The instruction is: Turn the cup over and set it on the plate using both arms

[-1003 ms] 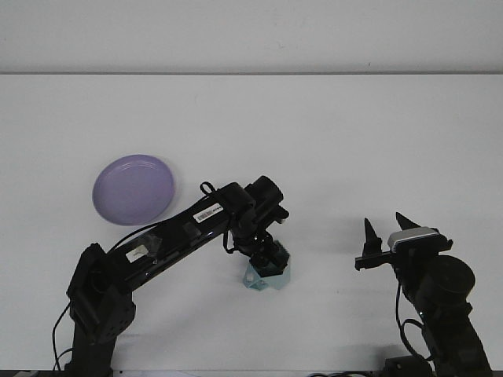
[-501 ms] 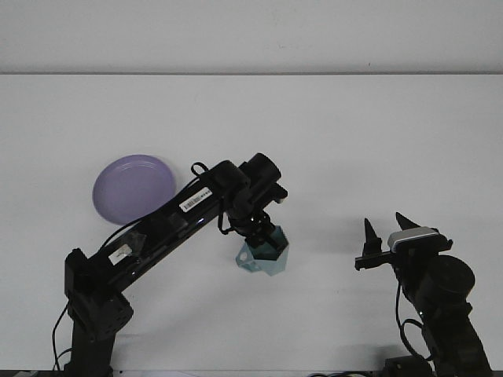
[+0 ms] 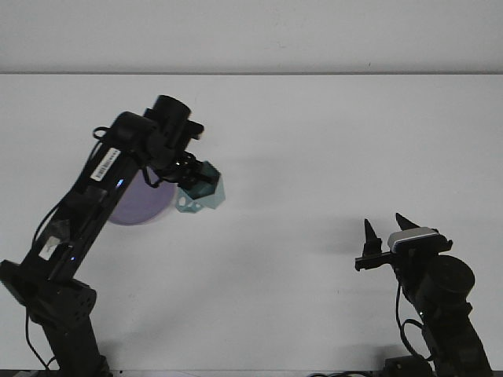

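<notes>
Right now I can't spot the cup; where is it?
In the front view, the cup is held aloft in the left pincer, left of centre, just right of the purple plate.

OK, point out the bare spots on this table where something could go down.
The table is bare from the cup across to its right edge, and along the near edge between the two arm bases. It is crowded only at left, where the left tool holds the cup beside the plate.

Two matte black arms with looping black cables

The left arm point(image 3: 86, 204) bears a white barcode label behind its claw and a second small sticker farther back; the right arm point(image 3: 436, 298) has pointed black fingers point(image 3: 369, 233), a silver-grey block just beside them, and a rounded joint housing.
</notes>
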